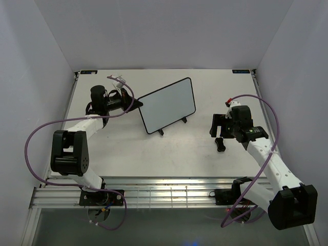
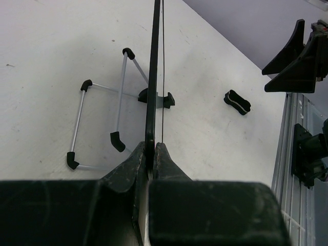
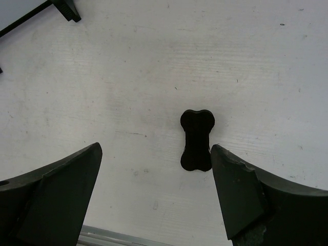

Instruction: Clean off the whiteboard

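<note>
The whiteboard (image 1: 168,105) stands tilted on its wire stand at the table's middle, and its face looks blank in the top view. My left gripper (image 1: 138,103) is shut on its left edge. In the left wrist view the board (image 2: 152,77) shows edge-on between the closed fingers (image 2: 152,154), with the wire stand (image 2: 120,92) behind it. The small black bone-shaped eraser (image 1: 220,145) lies on the table to the right. My right gripper (image 1: 219,132) hovers over it, open and empty. In the right wrist view the eraser (image 3: 197,139) lies close to the right finger of the gripper (image 3: 156,148).
An aluminium rail (image 1: 169,195) runs along the table's near edge. White enclosure walls (image 1: 41,61) close the left, back and right sides. A board foot (image 3: 66,9) shows at the top left of the right wrist view. The right gripper's fingers (image 2: 300,56) appear in the left wrist view.
</note>
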